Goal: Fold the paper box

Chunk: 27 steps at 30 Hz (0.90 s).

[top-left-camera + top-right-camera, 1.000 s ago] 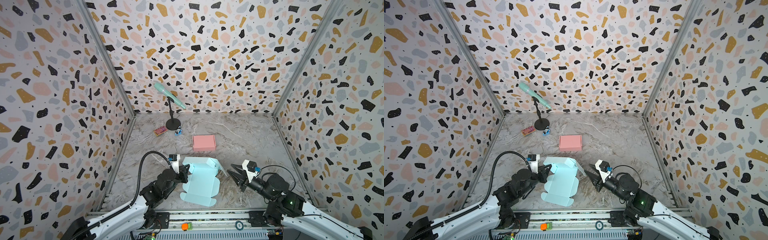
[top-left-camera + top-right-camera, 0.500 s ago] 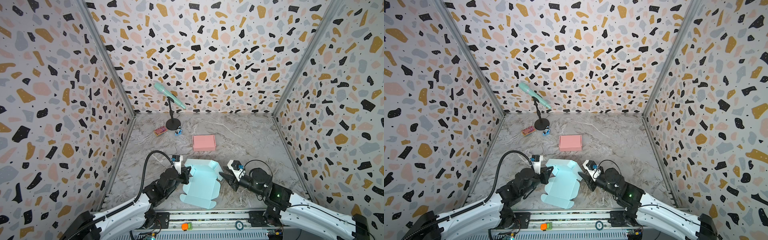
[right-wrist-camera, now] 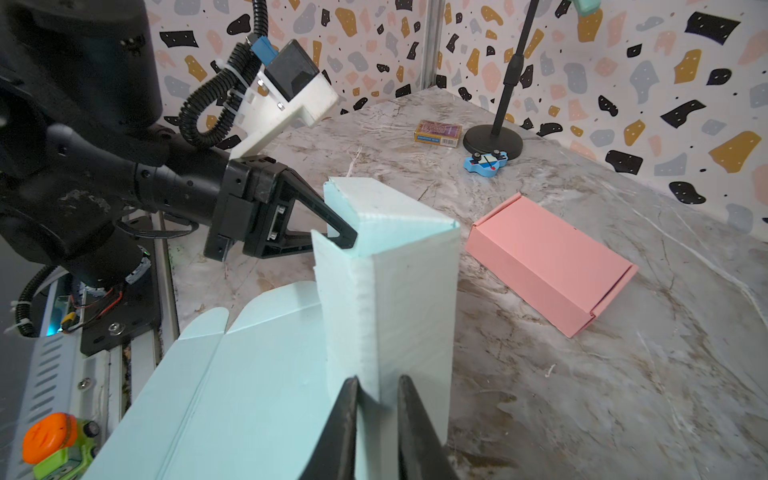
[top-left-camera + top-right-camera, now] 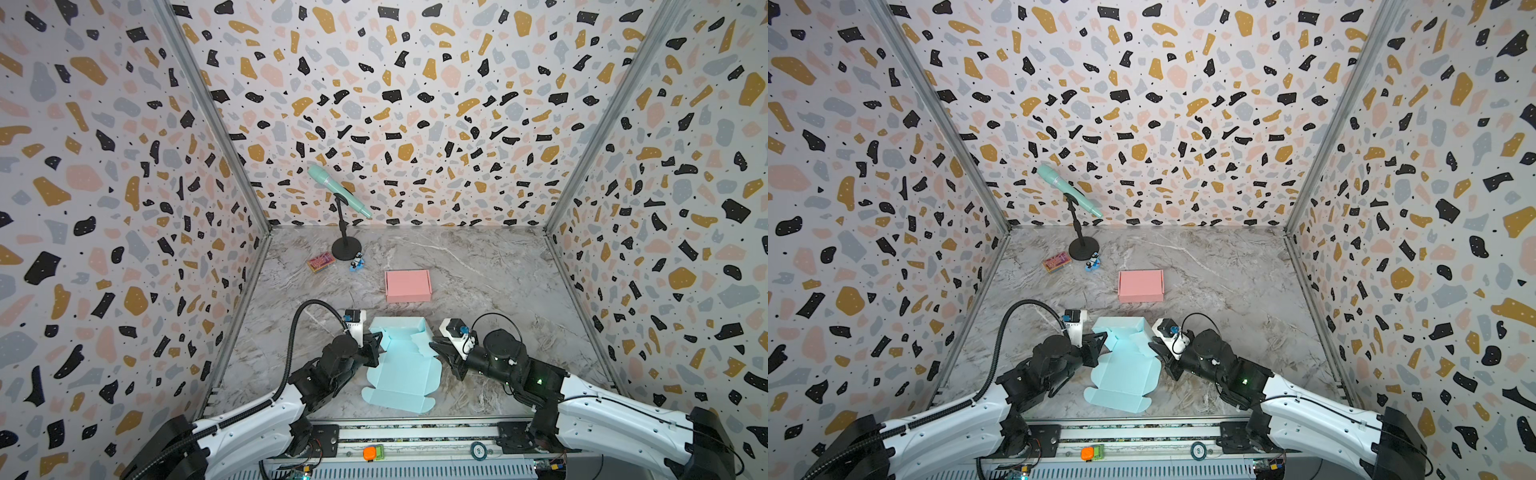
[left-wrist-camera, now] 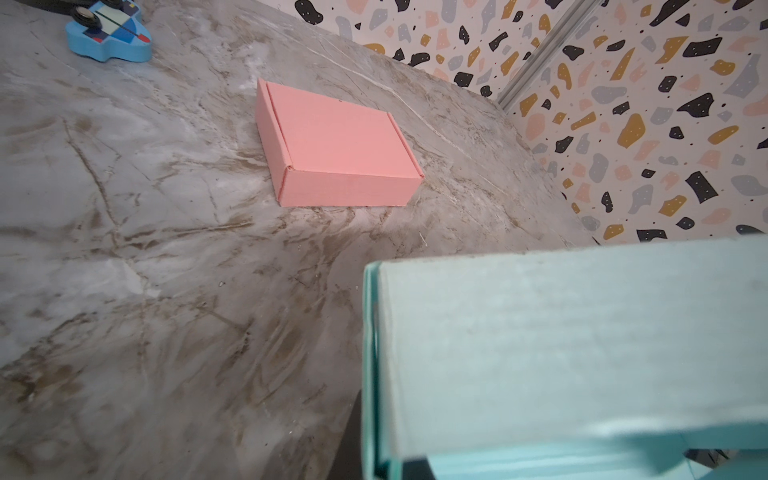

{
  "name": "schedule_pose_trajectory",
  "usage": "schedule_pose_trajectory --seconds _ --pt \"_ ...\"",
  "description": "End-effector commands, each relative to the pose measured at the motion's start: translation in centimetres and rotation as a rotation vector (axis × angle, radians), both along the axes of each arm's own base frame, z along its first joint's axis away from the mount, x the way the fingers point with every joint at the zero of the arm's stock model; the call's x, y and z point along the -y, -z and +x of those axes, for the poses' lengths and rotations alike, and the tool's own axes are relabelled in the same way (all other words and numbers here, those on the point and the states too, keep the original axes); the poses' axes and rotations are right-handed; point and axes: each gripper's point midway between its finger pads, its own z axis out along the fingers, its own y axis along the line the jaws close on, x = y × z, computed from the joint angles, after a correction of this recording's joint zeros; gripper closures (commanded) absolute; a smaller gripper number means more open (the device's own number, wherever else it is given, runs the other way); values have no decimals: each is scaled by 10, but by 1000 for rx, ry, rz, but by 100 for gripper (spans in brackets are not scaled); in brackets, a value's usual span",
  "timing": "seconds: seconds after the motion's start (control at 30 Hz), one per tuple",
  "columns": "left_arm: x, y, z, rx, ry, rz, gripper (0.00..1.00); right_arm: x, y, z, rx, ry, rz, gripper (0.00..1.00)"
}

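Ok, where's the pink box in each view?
Top view: pink box mid-table, beyond the teal box.
Top view: it sits likewise.
Left wrist: past the teal box.
Right wrist: past the teal box.
Shared landmark: blue toy, in all four.

Bare marble table lies open right of and behind the pink box. A microphone stand, card pack and toy crowd the back left corner. Up front, left gripper and right gripper block both sides of the blue paper box.
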Motion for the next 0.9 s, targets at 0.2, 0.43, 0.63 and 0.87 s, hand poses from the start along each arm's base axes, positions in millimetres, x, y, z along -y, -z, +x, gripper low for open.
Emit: schedule_pose_trajectory --seconds 0.2,0.43,0.63,0.87 --pt "-4 -9 8 32 -57 -70 91 -18 -3 23 -65 126 11 73" --pt "-4 -3 10 9 -79 -75 91 -36 4 23 -30 175 -54 68" --pt "-9 -1 10 4 -112 -95 91 -44 7 31 -19 239 -93 66" --pt "-11 -1 12 -2 -132 -99 91 -53 8 46 27 363 -196 66"
